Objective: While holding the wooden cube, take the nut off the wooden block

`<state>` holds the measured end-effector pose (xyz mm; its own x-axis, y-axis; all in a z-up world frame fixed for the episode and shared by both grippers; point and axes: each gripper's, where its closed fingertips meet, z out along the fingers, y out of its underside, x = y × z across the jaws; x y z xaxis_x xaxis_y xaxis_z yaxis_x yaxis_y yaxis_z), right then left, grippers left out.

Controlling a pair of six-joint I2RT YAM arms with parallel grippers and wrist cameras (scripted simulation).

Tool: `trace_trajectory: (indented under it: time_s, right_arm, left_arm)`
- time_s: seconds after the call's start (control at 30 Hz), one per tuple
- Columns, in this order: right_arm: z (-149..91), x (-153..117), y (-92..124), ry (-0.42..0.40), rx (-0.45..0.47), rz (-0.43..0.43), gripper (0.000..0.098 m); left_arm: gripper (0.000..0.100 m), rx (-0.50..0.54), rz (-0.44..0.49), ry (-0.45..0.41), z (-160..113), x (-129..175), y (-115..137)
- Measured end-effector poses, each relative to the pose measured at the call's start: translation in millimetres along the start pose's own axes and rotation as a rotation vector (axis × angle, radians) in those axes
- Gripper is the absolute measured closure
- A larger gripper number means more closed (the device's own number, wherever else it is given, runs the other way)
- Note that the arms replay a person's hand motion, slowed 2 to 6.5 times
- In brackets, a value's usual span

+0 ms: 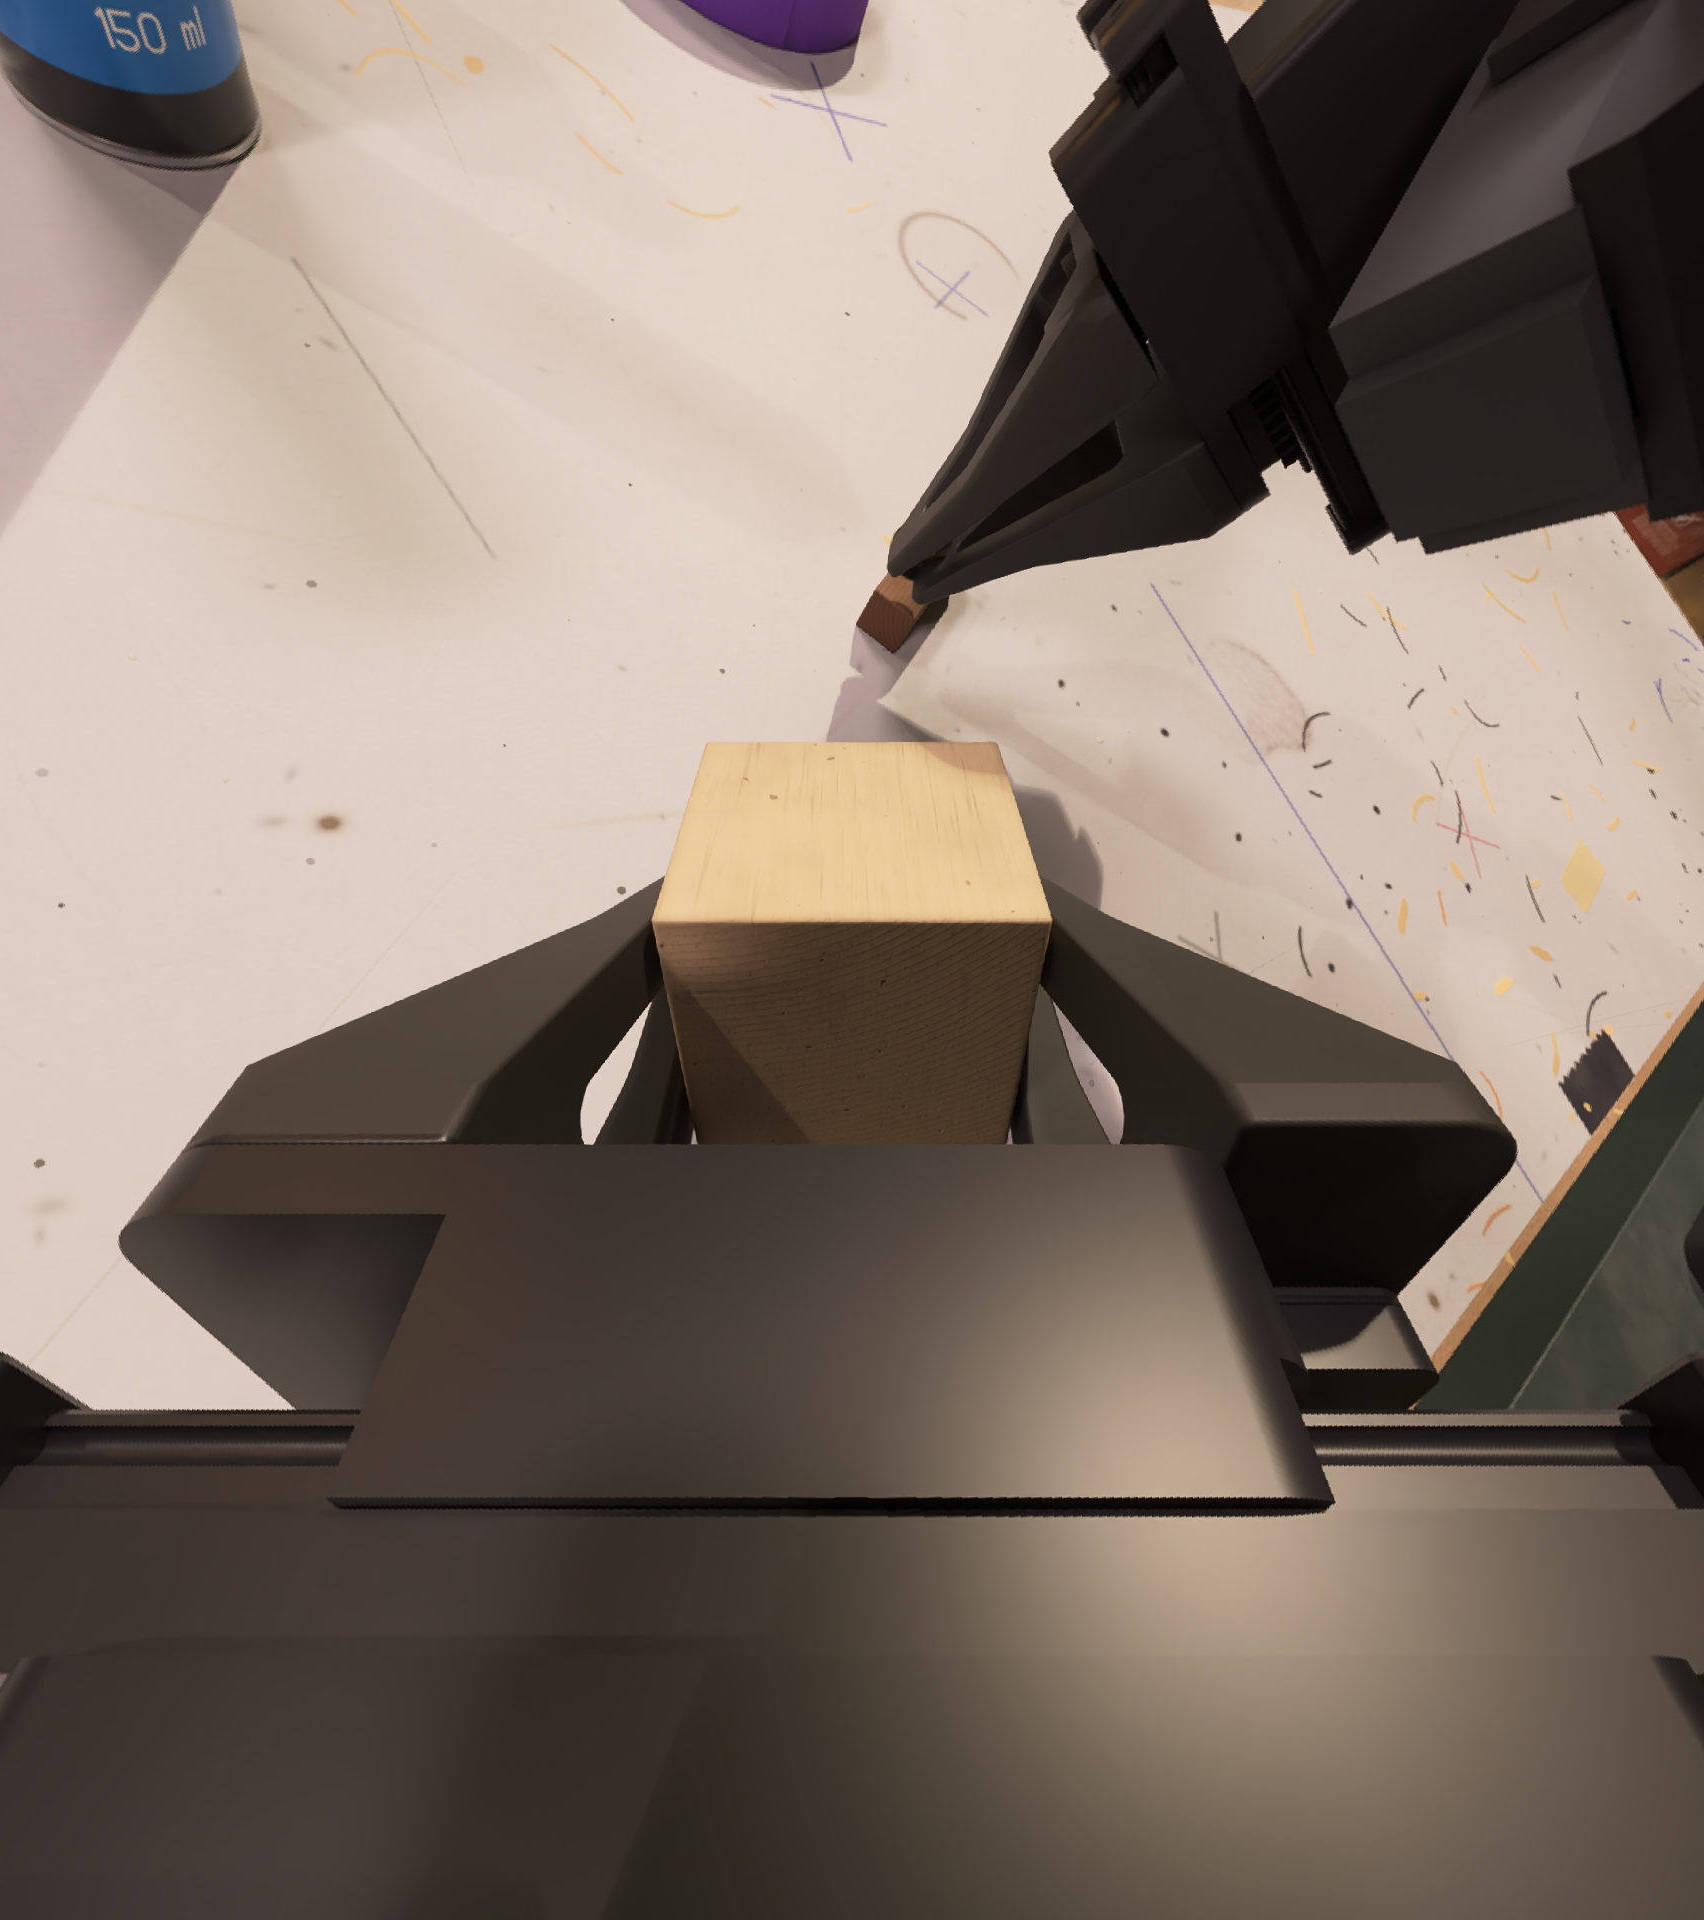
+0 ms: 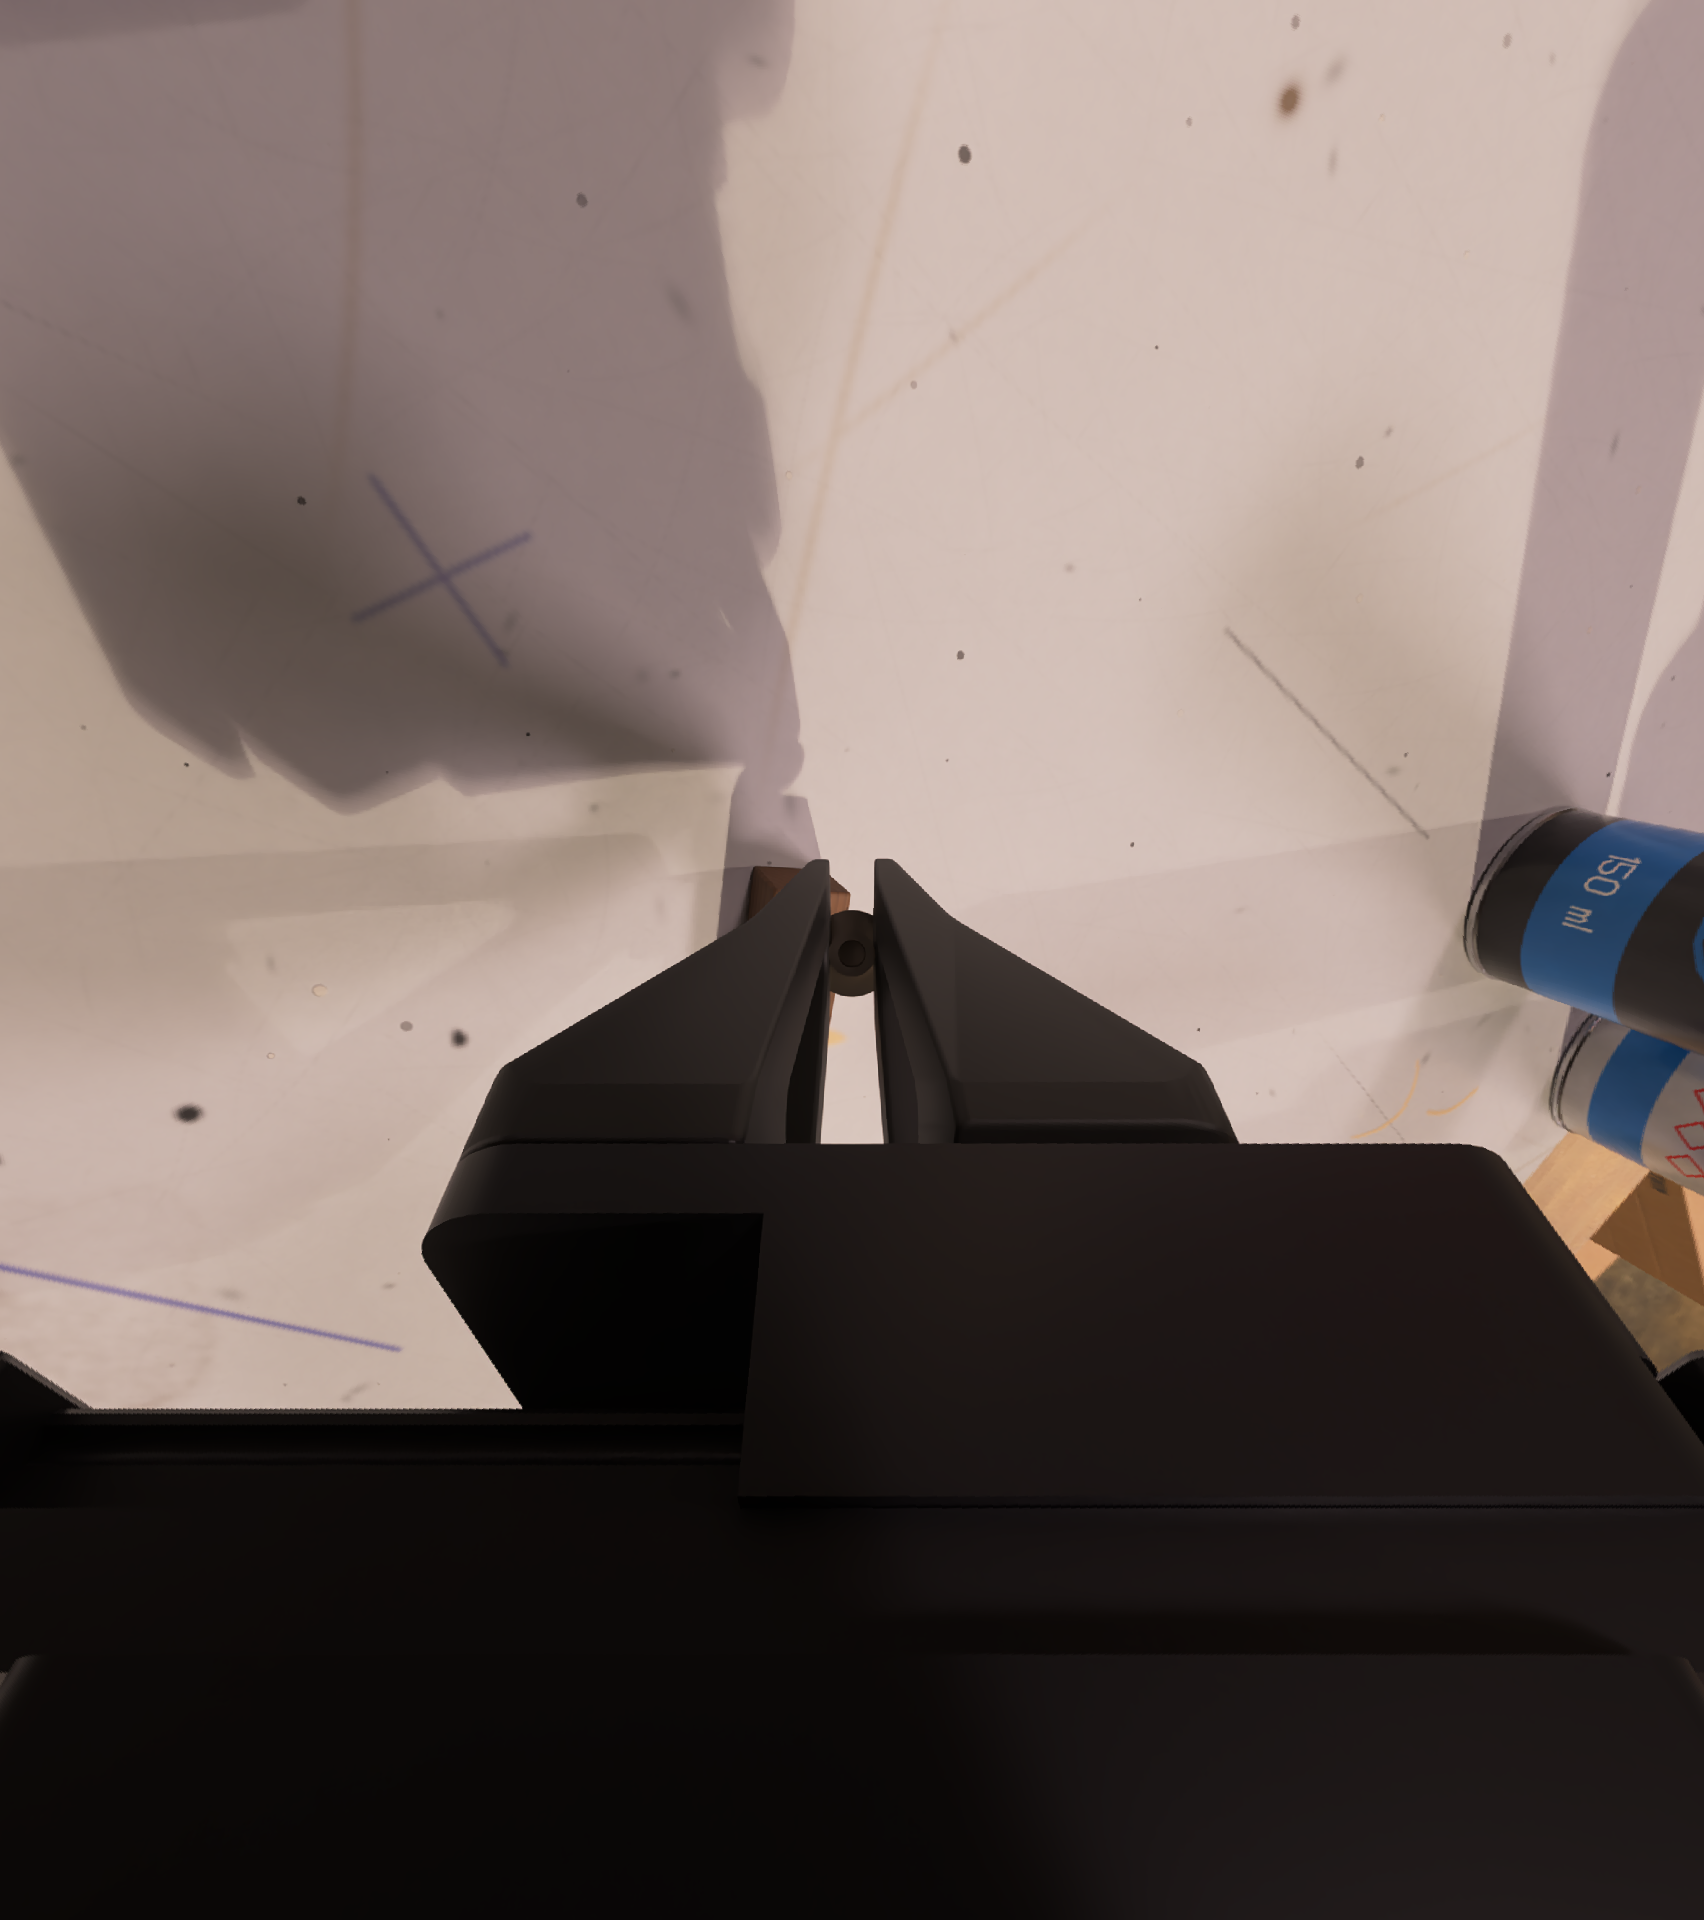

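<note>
Both tools busy: my left gripper (image 1: 853, 935) clamps the wooden cube (image 1: 848, 894); my right gripper (image 2: 853, 883) pinches narrowly around the nut (image 2: 854, 953) on the small wooden block (image 1: 895, 615) (table-level). Risk: block lifts along, or nut slips.

Wooden cube (image 1: 850, 935) btwn left gripper (image 1: 853, 997) fingers; wooden block (image 1: 895, 615) beyond, under right gripper (image 1: 915, 582); can (image 1: 115, 73) far left.
</note>
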<state>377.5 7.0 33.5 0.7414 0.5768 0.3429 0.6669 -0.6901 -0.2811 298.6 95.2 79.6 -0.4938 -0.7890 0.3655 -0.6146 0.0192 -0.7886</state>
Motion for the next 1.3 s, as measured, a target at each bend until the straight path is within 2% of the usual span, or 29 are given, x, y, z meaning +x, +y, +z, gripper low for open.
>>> trace_trajectory:
  time_s: [0.73, 1.3]
  right_arm:
    - [6, -4, -3, 0.037, -0.163, -0.197, 0.0909]
    - [8, -1, 0, 0.059, -0.249, -0.250, 0.0911]
  left_arm:
    - [0.056, 0.041, -0.027, -0.012, -11, -4, 12]
    - [0.056, 0.050, -0.029, -0.009, -16, -6, 16]
